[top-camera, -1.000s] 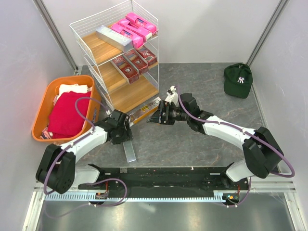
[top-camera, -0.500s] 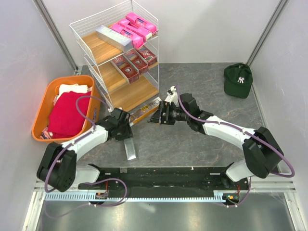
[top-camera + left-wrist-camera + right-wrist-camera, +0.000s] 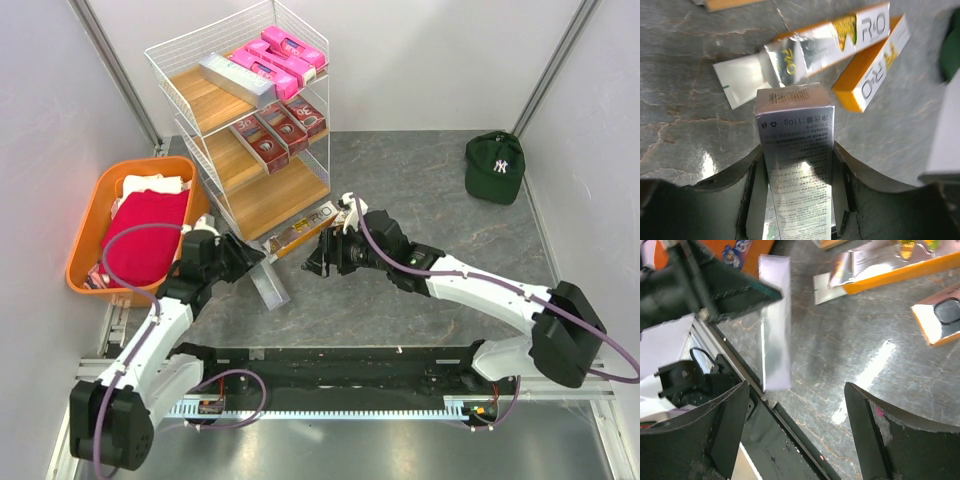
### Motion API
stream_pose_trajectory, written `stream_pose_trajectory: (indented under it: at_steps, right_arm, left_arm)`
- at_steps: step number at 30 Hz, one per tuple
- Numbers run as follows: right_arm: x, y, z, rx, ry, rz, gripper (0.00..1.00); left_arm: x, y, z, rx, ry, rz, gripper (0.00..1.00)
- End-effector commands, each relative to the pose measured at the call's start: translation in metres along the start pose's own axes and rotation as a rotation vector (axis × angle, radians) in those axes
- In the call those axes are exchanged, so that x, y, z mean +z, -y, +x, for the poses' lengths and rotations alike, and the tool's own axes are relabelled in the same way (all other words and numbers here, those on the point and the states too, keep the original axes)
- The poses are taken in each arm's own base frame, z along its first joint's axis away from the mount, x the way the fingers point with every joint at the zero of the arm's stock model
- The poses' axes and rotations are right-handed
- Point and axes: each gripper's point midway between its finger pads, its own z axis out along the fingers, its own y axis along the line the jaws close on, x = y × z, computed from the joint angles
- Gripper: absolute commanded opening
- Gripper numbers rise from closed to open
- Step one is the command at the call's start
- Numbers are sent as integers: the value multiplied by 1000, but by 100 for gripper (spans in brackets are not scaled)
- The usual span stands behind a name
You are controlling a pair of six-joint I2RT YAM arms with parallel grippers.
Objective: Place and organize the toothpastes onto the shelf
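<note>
Noting the silver-grey flat cardboard toothpaste box (image 3: 272, 288) clamped in the left gripper (image 3: 250, 268), long axis toward 4 o'clock, we judge the white wire-frame shelf with wooden boards (image 3: 275, 195), at its 12 o'clock, nearest this arm; the right gripper (image 3: 318, 255) gapes empty.

Silver-grey toothpaste box (image 3: 797, 150), hot pink boxes (image 3: 280, 57), orange basket (image 3: 84, 233), dark green cap (image 3: 494, 167).

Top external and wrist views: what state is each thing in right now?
Left gripper: shut on silver-grey box.
Right gripper: open, empty.
Gold-white boxes: flat on table beside shelf, one end flap open.
Pink boxes: lying on shelf's top board.
Dark red boxes: lying on middle board.
Cap: resting on table, crown up.
Orange basket: holding folded cloths.
</note>
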Motion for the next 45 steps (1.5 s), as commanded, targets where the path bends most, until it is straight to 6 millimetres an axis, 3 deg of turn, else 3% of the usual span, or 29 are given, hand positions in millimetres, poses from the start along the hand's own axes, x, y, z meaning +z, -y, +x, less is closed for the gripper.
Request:
stream_pose_trajectory:
  at_steps: [1,6,12,16,20,28,32,33,34,38,39,42,43,45]
  right_arm:
    - [-14,-24,-22,-116,118,38,85]
    - [-14,-49,-1,-201,119,31,85]
    - [5,-57,26,-241,82,49,85]
    - [18,-68,23,-239,110,25,85]
    - [33,-62,24,-255,104,67,85]
    - [44,-68,12,-258,154,64,82]
    - [51,-71,17,-255,128,51,72]
    - [52,-72,18,-252,125,47,61]
    - [51,-72,17,-250,125,47,56]
    - [44,-75,13,-246,131,40,43]
    - [43,-76,9,-243,142,41,38]
    - [38,-79,2,-239,153,34,35]
    - [37,-80,0,-239,150,28,35]
    - [35,-83,-6,-229,154,13,34]
  left_arm:
    - [-7,32,-17,-167,21,220,26]
    - [-13,49,-29,-288,38,370,24]
    - [-19,60,-41,-313,62,412,23]
    - [-23,64,-44,-313,73,430,23]
    - [-24,64,-41,-315,64,435,23]
    - [-24,66,-39,-317,50,454,22]
    - [-27,68,-40,-320,58,468,22]
    - [-28,68,-41,-320,63,472,22]
    - [-28,68,-42,-325,70,470,22]
    - [-31,69,-46,-327,88,478,24]
    - [-32,69,-46,-326,90,480,25]
    - [-35,73,-48,-315,95,492,45]
    - [-35,73,-49,-308,97,492,68]
    - [-37,75,-50,-299,93,492,81]
